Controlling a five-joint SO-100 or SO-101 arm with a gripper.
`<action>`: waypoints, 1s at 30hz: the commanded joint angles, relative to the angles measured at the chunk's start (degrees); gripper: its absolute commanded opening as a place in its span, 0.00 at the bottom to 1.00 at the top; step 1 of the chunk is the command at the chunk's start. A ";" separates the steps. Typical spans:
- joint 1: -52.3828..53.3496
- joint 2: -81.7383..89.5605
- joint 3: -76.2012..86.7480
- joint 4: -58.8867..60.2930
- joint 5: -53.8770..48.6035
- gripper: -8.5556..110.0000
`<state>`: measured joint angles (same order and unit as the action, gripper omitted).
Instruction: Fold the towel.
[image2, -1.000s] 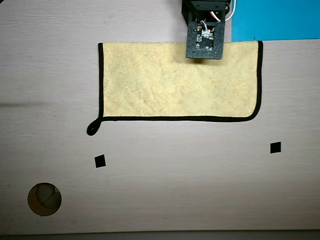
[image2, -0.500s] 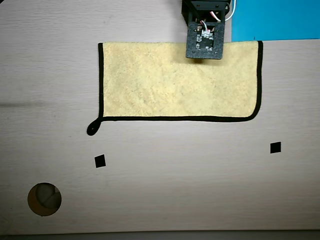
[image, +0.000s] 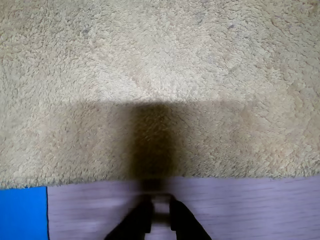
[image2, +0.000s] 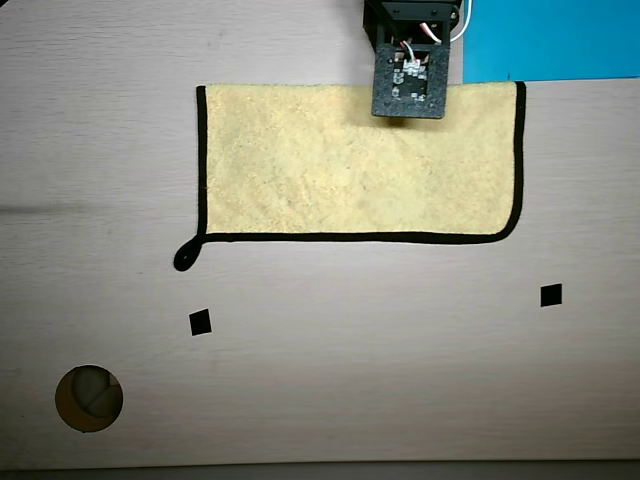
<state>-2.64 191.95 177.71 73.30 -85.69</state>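
Observation:
The towel (image2: 350, 165) lies flat as a pale yellow rectangle, with black edging on its left, bottom and right sides and none along the top. A small black loop (image2: 186, 257) sticks out at its lower left corner. In the overhead view the arm's wrist (image2: 408, 85) hangs over the towel's top edge, right of centre, and hides the fingers. In the wrist view the towel (image: 160, 75) fills the upper part. My gripper (image: 160, 209) sits over bare table just off its edge, the dark fingertips a narrow gap apart with nothing between them.
A bright blue sheet (image2: 550, 40) lies at the top right, touching the towel's corner, and shows again as the blue sheet (image: 22, 212) in the wrist view. Two small black square markers (image2: 200, 322) (image2: 551, 295) sit below the towel. A round hole (image2: 88, 398) is at the lower left.

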 joint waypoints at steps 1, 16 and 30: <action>-0.18 0.26 2.29 0.00 4.39 0.11; 9.76 -9.84 -10.63 -6.59 36.65 0.08; 34.37 -53.79 -39.99 -11.51 59.24 0.15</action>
<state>26.46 148.27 146.51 64.16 -29.79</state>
